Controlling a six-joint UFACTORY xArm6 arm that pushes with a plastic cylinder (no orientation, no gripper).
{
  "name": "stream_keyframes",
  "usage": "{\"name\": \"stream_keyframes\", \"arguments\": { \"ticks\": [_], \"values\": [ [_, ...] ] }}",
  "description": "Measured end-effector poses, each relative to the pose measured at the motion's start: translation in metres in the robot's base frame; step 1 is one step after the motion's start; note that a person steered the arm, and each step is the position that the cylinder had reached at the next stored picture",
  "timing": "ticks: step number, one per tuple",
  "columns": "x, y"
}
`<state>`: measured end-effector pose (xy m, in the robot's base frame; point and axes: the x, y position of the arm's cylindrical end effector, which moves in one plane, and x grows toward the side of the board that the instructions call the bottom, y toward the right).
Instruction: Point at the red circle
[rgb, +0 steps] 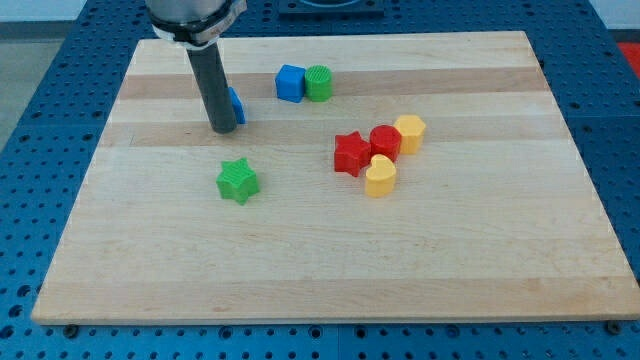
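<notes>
The red circle (386, 141) sits right of the board's middle, between a red star (351, 153) on its left and a yellow hexagon-like block (410, 133) on its right. A yellow heart (380, 177) lies just below it. My tip (224, 129) rests on the board at the upper left, far left of the red circle. A blue block (236, 105) is mostly hidden behind the rod.
A blue cube (290, 83) and a green cylinder (318, 83) touch each other near the view's top. A green star (237, 181) lies below my tip. The wooden board (320, 270) sits on a blue perforated table.
</notes>
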<state>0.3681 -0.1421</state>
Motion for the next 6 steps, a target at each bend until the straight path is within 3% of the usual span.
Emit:
{"name": "stream_keyframes", "arguments": {
  "ticks": [3, 6],
  "values": [
    [-0.019, -0.035],
    [-0.034, -0.016]
  ]
}}
